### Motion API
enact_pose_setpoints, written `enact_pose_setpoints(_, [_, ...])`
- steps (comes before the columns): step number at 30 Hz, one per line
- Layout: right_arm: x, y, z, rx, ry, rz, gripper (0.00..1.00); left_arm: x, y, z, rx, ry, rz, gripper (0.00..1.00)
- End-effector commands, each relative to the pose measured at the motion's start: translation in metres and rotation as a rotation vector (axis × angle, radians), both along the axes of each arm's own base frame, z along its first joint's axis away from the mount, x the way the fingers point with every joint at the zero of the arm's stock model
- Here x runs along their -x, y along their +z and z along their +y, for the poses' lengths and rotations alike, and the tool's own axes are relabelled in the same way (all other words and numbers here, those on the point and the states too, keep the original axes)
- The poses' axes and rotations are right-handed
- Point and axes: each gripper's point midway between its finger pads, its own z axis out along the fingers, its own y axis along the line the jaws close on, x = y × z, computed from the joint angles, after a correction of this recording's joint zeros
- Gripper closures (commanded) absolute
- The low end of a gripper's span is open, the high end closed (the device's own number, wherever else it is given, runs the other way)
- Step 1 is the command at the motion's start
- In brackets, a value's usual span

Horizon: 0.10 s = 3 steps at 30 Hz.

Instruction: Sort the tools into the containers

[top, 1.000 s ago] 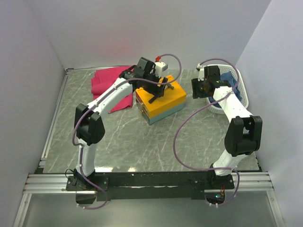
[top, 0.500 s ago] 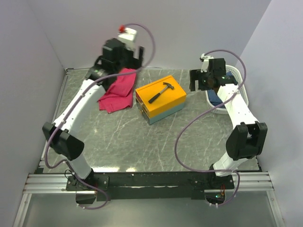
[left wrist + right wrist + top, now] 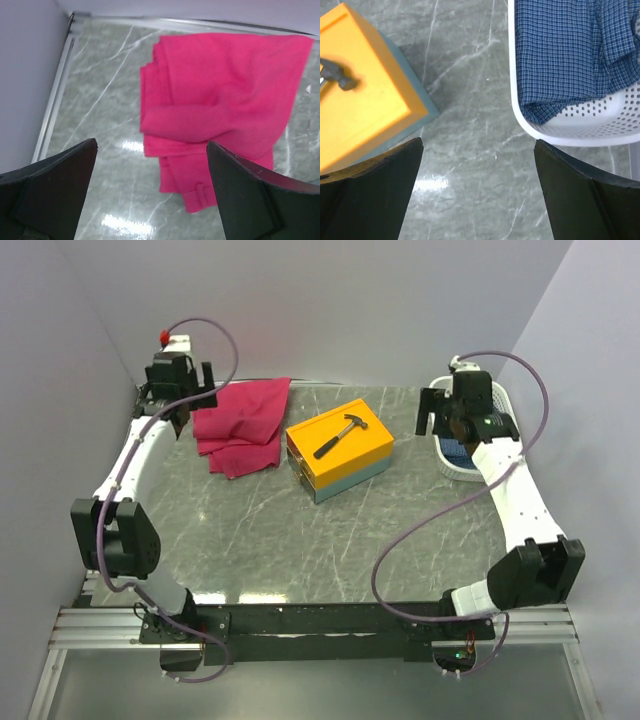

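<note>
A black-handled steel hammer (image 3: 341, 434) lies on the lid of the orange-yellow toolbox (image 3: 345, 455) with a teal-grey base at the table's middle; its head also shows in the right wrist view (image 3: 335, 75) on the toolbox (image 3: 365, 110). The white lattice basket (image 3: 473, 468) stands at the far right and holds a blue checked cloth (image 3: 565, 55); it also shows in the right wrist view (image 3: 580, 131). My left gripper (image 3: 183, 400) is open and empty at the far left, above the table beside the magenta cloth. My right gripper (image 3: 447, 420) is open and empty between toolbox and basket. No screwdrivers or pliers show.
A magenta cloth (image 3: 245, 425) lies crumpled at the back left; it also shows in the left wrist view (image 3: 220, 100). A metal rail (image 3: 55, 107) and the left wall bound the table. The back wall stands close behind both grippers.
My left arm has swung from the toolbox to the far left corner, leaving the hammer on the lid. My right gripper has moved slightly right toward the basket.
</note>
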Motion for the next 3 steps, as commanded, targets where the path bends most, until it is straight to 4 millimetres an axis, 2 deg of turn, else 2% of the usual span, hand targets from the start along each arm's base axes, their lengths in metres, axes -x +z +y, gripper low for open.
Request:
enact_pose_setpoints(1, [0.0211, 0.0256, 0.0026, 0.014, 0.041, -0.077, 0.0, 0.0147, 0.0293, 0.0169, 0.117, 0.062, -0.101, 0.04])
enact_pose_setpoints(3, [0.0253, 0.0249, 0.0091, -0.007, 0.074, -0.08, 0.0, 0.0189, 0.0271, 0.0208, 0.15, 0.083, -0.103, 0.04])
